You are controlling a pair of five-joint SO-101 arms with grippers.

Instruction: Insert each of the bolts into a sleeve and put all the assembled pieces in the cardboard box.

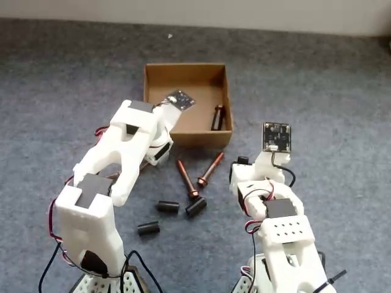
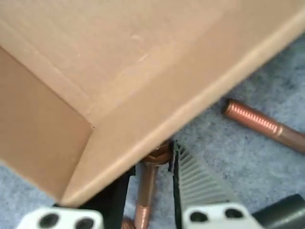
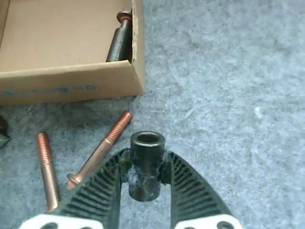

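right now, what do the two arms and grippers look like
Both the left arm and right arm are blocky white shells with black motors, red and black cables and a bare circuit board at the wrist. The right gripper has black ribbed fingers.

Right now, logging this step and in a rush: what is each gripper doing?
Left gripper: closed on a copper bolt.
Right gripper: closed on a black sleeve.

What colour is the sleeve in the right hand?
Black; the cylindrical sleeve shows best in right wrist view.
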